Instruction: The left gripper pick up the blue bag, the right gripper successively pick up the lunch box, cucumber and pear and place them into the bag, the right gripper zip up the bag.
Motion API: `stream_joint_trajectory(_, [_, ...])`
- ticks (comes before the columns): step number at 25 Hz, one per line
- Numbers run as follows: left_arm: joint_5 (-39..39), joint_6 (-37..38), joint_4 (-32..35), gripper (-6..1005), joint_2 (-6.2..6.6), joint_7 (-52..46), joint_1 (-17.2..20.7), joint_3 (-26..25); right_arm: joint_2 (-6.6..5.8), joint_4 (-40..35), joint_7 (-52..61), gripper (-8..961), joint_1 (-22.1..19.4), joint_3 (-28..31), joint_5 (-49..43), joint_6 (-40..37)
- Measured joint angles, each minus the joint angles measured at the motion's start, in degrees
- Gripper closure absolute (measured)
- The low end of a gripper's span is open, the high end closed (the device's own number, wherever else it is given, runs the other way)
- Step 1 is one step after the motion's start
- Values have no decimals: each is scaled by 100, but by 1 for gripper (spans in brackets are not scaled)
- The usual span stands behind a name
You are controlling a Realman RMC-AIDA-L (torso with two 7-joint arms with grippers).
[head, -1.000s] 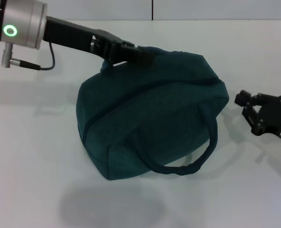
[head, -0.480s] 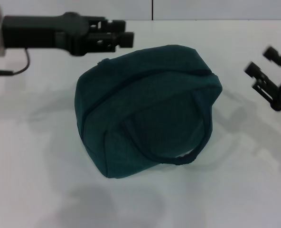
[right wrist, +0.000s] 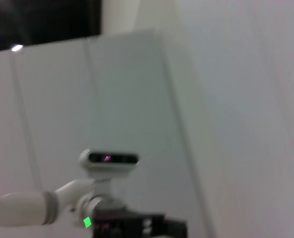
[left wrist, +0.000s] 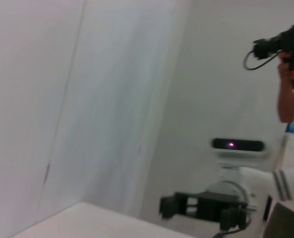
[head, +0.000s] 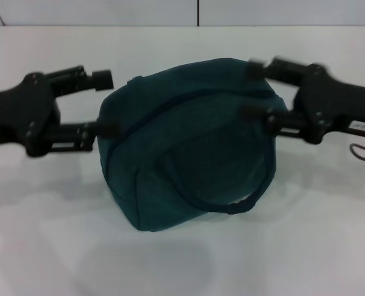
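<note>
White table (head: pixel 47 246), zipped blue bag (head: pixel 188 148) between spread left gripper (head: pixel 103 103) and spread right gripper (head: pixel 251 91).

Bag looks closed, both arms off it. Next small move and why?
Probably pull both arms back clear. The blue bag sits shut on the table, lunch box, cucumber and pear out of sight. The left gripper and right gripper flank it, open, holding nothing.
</note>
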Motion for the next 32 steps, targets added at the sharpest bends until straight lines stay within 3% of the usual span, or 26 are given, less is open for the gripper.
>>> stream_joint_trajectory(6, [-8,272,-470,138,-6,684,141,42,-82,-64,1266,234,693,8,-1010,-172])
stream_joint_trajectory(12, [188,343,-1051,141,-9,1192,115,48,89,-19,1496,238,1092,11,-1621,-161])
stream_joint_trajectory(24, [208,393,-1201,141,-9,1433,79,24,216,-12,1508,244,1200,12,-1787,7])
stream_joint_trajectory(32, [203,391,-1205,141,-29,1451,95,11,209,-20,1466,246,1172,12,-1798,22])
